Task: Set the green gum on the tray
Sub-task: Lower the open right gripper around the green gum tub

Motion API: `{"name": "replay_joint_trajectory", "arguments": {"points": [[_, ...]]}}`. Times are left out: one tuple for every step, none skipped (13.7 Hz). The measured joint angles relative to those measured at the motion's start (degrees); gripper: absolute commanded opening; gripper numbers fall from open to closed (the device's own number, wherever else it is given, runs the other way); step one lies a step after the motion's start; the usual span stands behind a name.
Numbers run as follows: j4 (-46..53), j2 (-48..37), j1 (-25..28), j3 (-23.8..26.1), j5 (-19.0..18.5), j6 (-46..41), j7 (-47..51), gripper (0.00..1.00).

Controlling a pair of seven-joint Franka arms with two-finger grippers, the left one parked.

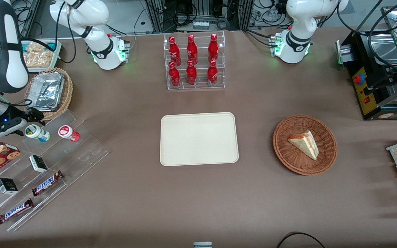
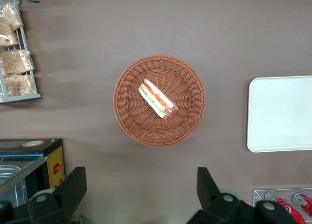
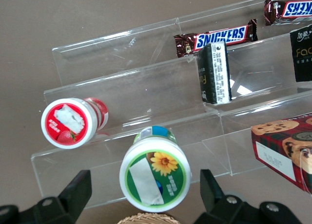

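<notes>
Now gripper spread wide above green gum on the acrylic rack

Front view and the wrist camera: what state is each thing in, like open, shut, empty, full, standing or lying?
gripper: open, fingers above the green gum, not gripping
green gum: lid on, lying on the clear stepped rack
red bottle: lid on, lying beside it on the next step
tray: empty
round wicker basket: holds one sandwich wedge
cola bottles: six, capped, upright in their clear stand
</notes>
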Motion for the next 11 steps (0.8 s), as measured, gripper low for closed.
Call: {"name": "replay_joint_trajectory", "arguments": {"points": [[0.00, 0.01, 0.00, -0.02, 0.00, 0.02, -0.07, 0.99], [0.00, 0.03, 0.00, -0.04, 0.00, 0.04, -0.17, 0.99], [0.00, 0.08, 0.00, -0.07, 0.00, 0.07, -0.23, 0.99], [0.00, 0.19, 0.00, -0.10, 0.00, 0.14, -0.28, 0.99], [0.00, 0.39, 0.00, -0.14, 0.00, 0.25, -0.31, 0.99], [0.00, 0.61, -0.01, -0.24, 0.00, 0.33, -0.32, 0.99], [0.00, 0.79, -0.02, -0.56, 0.00, 0.39, -0.32, 0.99], [0.00, 0.94, -0.04, -1.01, 0.00, 0.43, -0.35, 0.97], [0.00, 1.09, -0.07, -1.37, 0.00, 0.51, -0.45, 0.91], [0.00, 1.20, -0.09, -1.51, 0.00, 0.57, -0.46, 0.90], [0.00, 1.26, -0.08, -1.50, 0.00, 0.60, -0.47, 0.90]]}}
